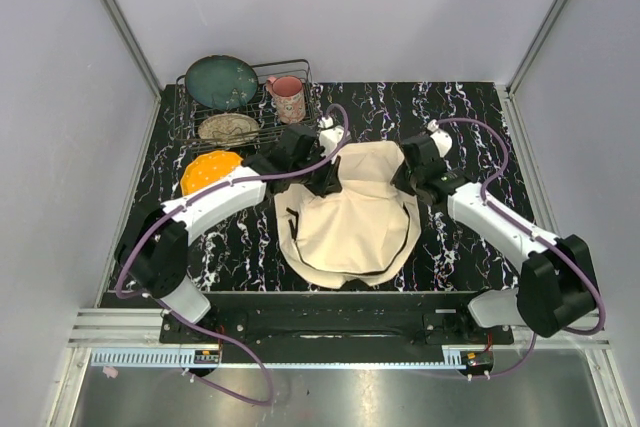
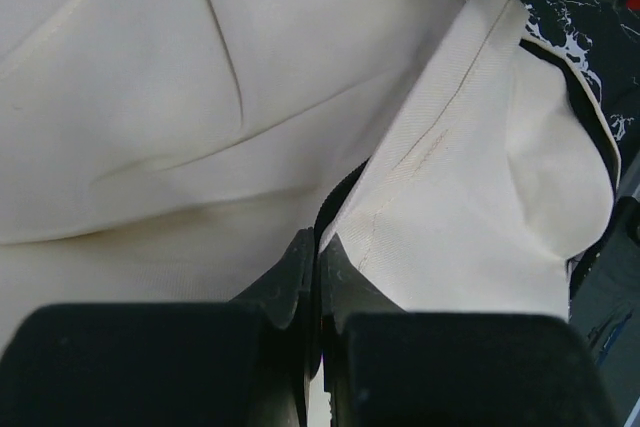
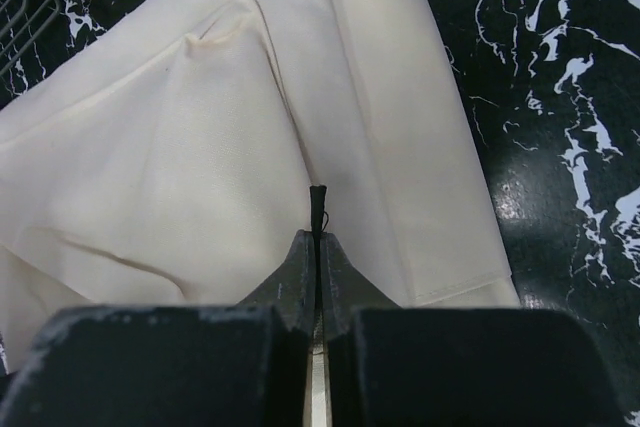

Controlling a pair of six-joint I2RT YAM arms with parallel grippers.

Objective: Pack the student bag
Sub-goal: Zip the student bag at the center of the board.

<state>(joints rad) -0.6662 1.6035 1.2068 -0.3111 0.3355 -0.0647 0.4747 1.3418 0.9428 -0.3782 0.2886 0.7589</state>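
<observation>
The student bag [image 1: 350,222] is in the middle of the dark marbled table, its far edge held up off it by both grippers, cream canvas with a thin black edging. My left gripper [image 1: 326,183] sits at its far left corner and my right gripper [image 1: 406,179] at its far right corner. In the left wrist view the left gripper [image 2: 319,242] is shut, with the black edging [image 2: 336,193] of the cream canvas [image 2: 200,97] running in between its tips. The right wrist view has the right gripper [image 3: 318,237] shut on a thin black strip [image 3: 318,203] that pokes out above the tips, cream canvas [image 3: 200,167] behind it.
A wire dish rack [image 1: 250,107] stands at the back left, holding a dark green plate [image 1: 221,81], a pink mug [image 1: 289,98] and a beige dish [image 1: 228,128]. An orange dish [image 1: 210,171] lies in front of the rack, close to the left arm. Grey walls enclose the table.
</observation>
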